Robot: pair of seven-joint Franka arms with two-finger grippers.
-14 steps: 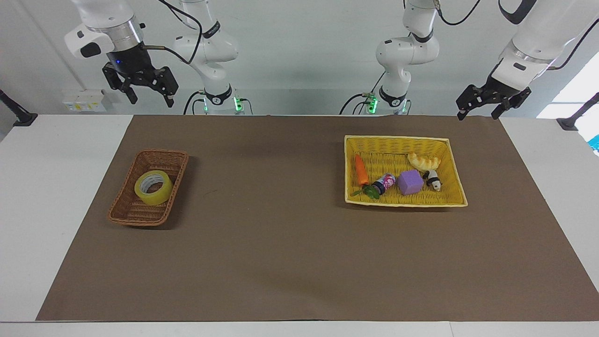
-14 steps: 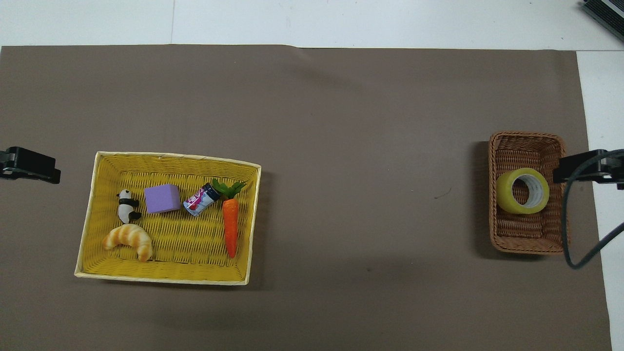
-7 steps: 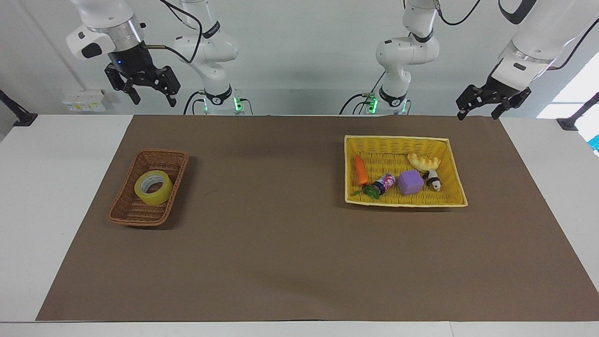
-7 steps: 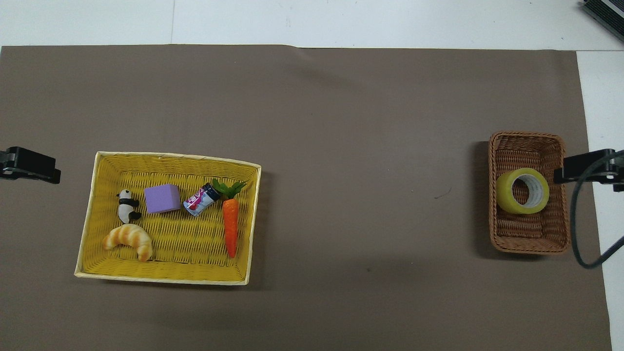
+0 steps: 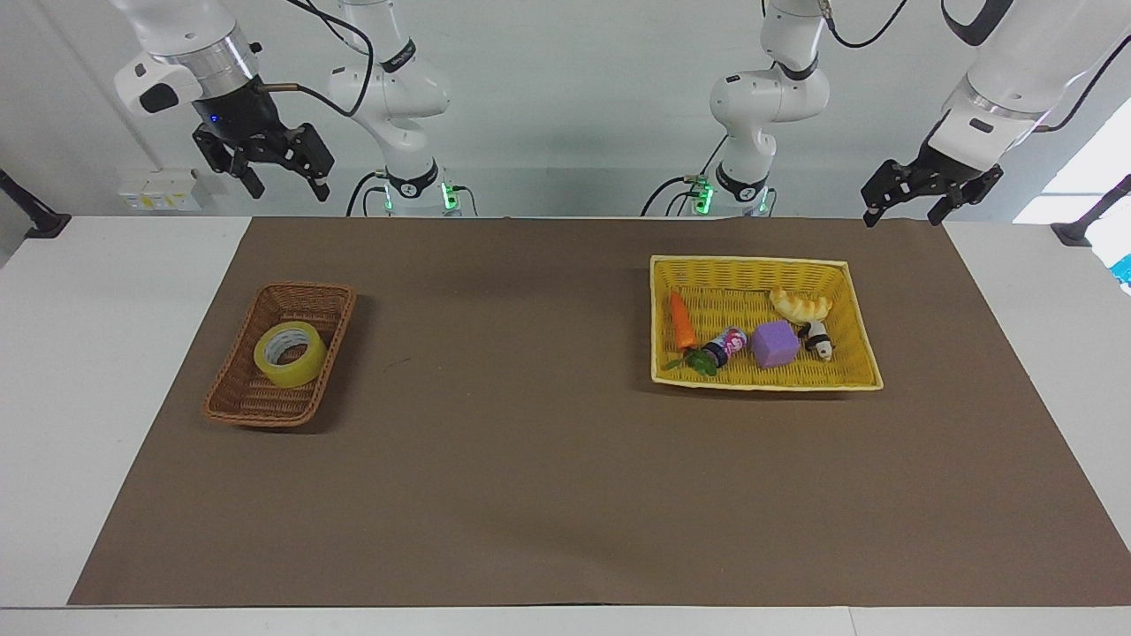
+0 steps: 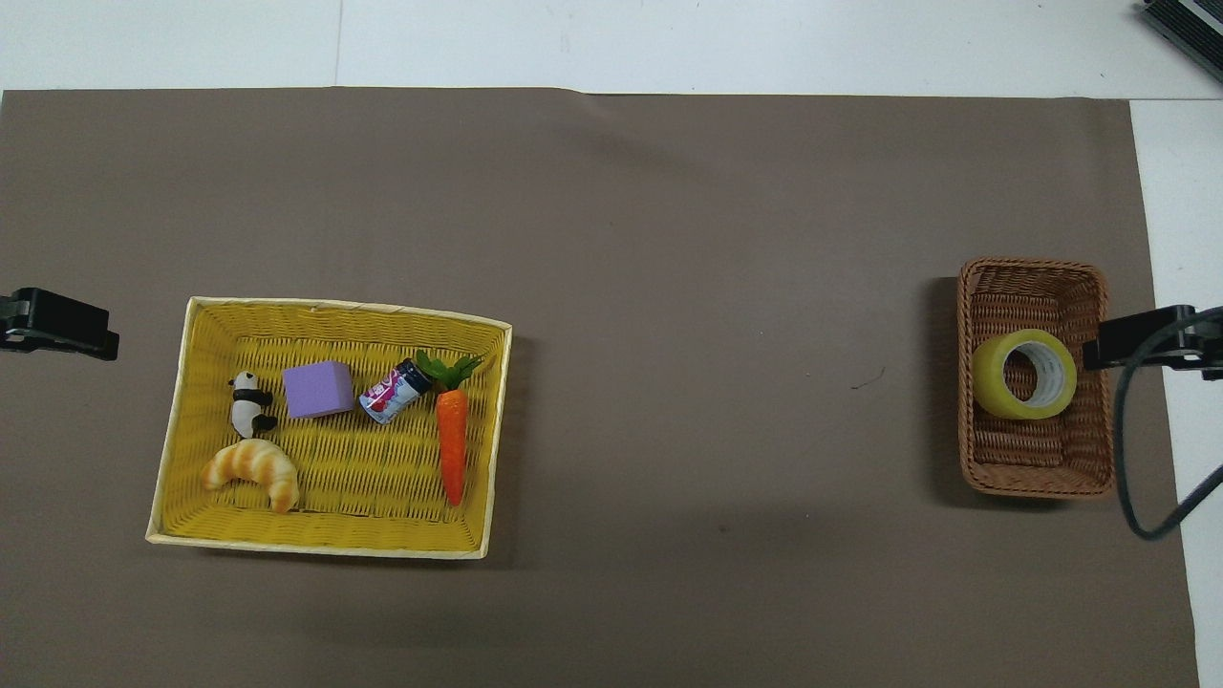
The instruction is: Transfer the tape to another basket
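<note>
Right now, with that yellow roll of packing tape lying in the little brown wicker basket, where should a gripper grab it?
Probably from straight above, one finger down the white core and one outside, pinching the ring wall of the yellow roll of packing tape. It lies tilted, its hole facing up, and the brown wicker basket walls crowd its sides.

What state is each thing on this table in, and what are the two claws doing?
Tape: tilted against the wall inside the brown basket, not held.
Yellow basket: holds a carrot, small can, purple cube, croissant and panda; all lying loose.
Right gripper: open, empty, raised above its end of the table.
Left gripper: open, empty, waiting.
</note>
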